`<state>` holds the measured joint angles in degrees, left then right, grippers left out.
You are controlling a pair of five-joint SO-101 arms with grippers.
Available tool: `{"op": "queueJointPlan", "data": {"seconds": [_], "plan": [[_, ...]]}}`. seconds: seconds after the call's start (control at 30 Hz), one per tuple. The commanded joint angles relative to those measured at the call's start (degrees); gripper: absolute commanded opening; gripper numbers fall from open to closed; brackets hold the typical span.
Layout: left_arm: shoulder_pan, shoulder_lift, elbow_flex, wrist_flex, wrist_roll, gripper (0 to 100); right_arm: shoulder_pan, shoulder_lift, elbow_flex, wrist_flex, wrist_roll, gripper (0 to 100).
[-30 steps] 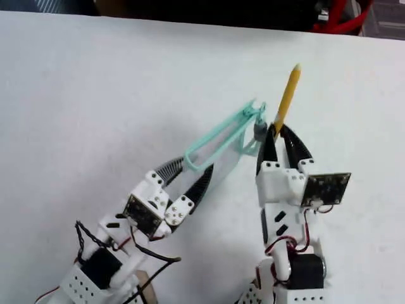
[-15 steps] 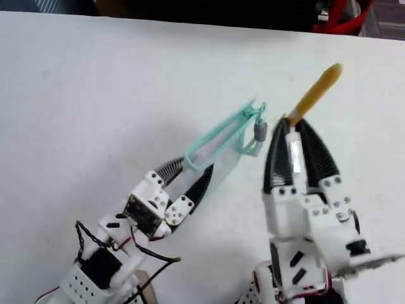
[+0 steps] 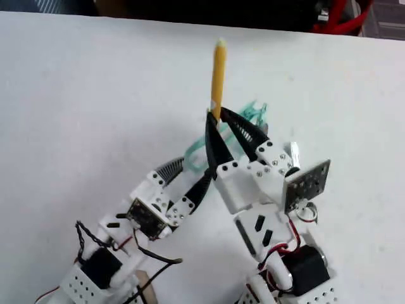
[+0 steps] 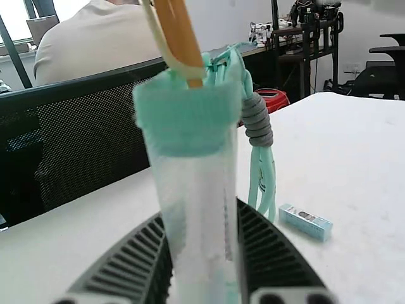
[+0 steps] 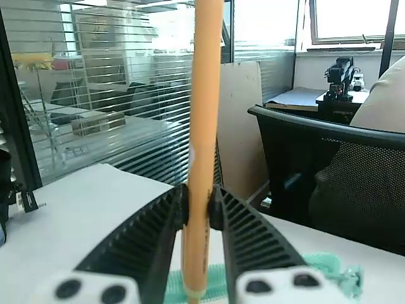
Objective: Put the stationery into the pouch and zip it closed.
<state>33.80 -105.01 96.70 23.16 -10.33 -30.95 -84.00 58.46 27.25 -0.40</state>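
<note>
The yellow pencil [image 3: 218, 79] stands up over the middle of the table [image 3: 95, 95], pinched low on its shaft by the right gripper [image 3: 216, 115], whose fingers press together on it from both sides. In the right wrist view the pencil [image 5: 202, 126] runs straight along the gripper's axis, probably so that it can be pushed in lengthwise. Its lower end meets the teal rim of the pouch [image 4: 190, 158], just at the mouth.

The left gripper [image 3: 190, 171] clamps the clear body of the pouch between its fingers and holds it tilted off the table with the opening towards the other arm, which steadies it as a target. The grey zip pull [image 4: 256, 123] hangs beside the mouth, and the zip looks undone. A small teal box [image 4: 305, 221] lies on the table beyond, seemingly stationery yet to be packed.
</note>
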Motion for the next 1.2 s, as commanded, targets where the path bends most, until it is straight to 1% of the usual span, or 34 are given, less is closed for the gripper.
{"op": "queueJointPlan", "data": {"seconds": [0.0,0.27,0.33,0.4,0.53,0.63,0.9,1.07,1.17], "plan": [[-0.31,0.66,0.35,1.14,-1.05,11,-0.48,-0.13,-1.85,-0.75,0.62,1.8],[-0.31,0.66,0.35,1.14,-1.05,11,-0.66,-6.11,1.76,3.38,0.7,1.8],[-0.31,0.66,0.35,1.14,-1.14,11,-2.24,-7.87,1.76,5.14,0.88,1.8],[-0.31,0.66,0.35,1.14,-1.14,11,-4.62,-8.75,1.76,6.55,3.34,1.8],[-0.31,0.66,0.35,1.14,-1.14,11,-10.77,-8.22,2.11,7.78,11.52,1.8],[-0.31,0.66,0.35,1.14,-1.14,11,-12.79,-7.16,2.11,8.22,12.66,1.8],[-0.4,0.66,0.35,1.14,-1.14,11,-12.44,-6.9,2.11,8.13,12.84,1.8],[-0.4,0.66,0.35,1.14,-1.14,11,-6.55,-6.99,2.2,7.78,12.4,1.8],[-0.4,0.66,0.35,1.14,-1.14,11,-5.49,-6.99,2.2,7.78,12.4,1.8]]}}
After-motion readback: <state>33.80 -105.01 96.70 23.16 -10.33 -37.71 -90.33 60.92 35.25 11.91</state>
